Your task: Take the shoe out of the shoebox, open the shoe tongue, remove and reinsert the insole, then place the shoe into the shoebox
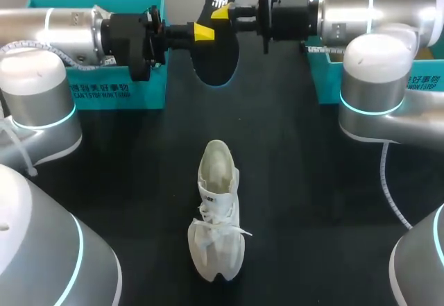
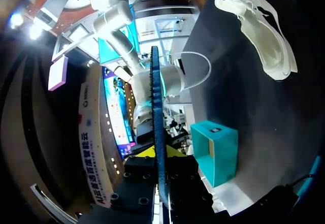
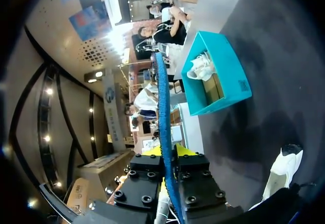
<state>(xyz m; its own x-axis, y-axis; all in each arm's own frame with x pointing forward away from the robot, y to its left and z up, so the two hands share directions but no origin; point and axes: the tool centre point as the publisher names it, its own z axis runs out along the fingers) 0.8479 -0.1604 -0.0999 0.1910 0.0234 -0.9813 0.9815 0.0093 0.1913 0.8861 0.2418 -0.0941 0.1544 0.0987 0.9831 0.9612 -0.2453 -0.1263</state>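
My left claw (image 1: 204, 32) and my right claw (image 1: 220, 12) are both closed on the insole (image 1: 223, 2), holding it in mid-air between them. Removal looks done, so I judge reinsertion comes next. That means lowering the insole to the shoe (image 1: 216, 212), which lies on the table well apart from both claws, and feeding it into the opening.

right shoebox (image 1: 323, 78) mostly hidden, left shoebox (image 1: 104, 91) partly

Shoe (image 1: 218, 212): white, laces included. Insole (image 1: 216, 60): black face, white logo, blue edge. Shoebox (image 1: 97, 92): teal, black lettering. Worktop (image 1: 312, 216): black. Left hand (image 1: 203, 32), right hand (image 1: 222, 13): yellow tips, black bodies.
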